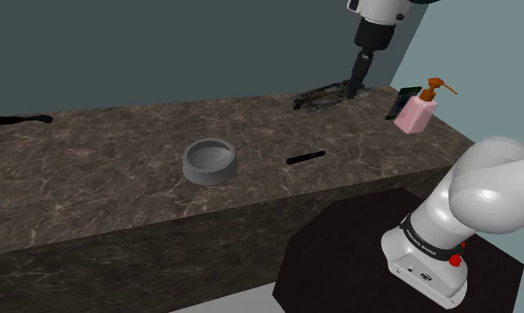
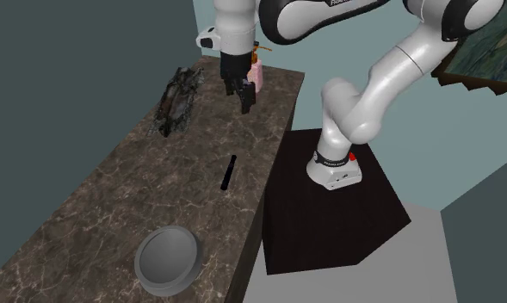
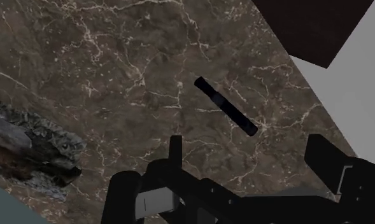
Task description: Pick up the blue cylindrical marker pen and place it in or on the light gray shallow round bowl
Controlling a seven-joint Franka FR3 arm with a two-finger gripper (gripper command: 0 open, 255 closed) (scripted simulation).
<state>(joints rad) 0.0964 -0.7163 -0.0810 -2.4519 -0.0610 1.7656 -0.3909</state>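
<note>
I saw the all-black two-finger gripper (image 3: 247, 145) spread apart, holding nothing; the dark slim cylindrical marker pen (image 3: 225, 106) lay ahead, long axis diagonal.

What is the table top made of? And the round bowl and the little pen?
The counter top looks like brown marble: pale veins cross it. The bowl is plain matte grey, no grain or shine, so I cannot tell. The pen is dark and smooth with a faint glint, perhaps plastic.
</note>
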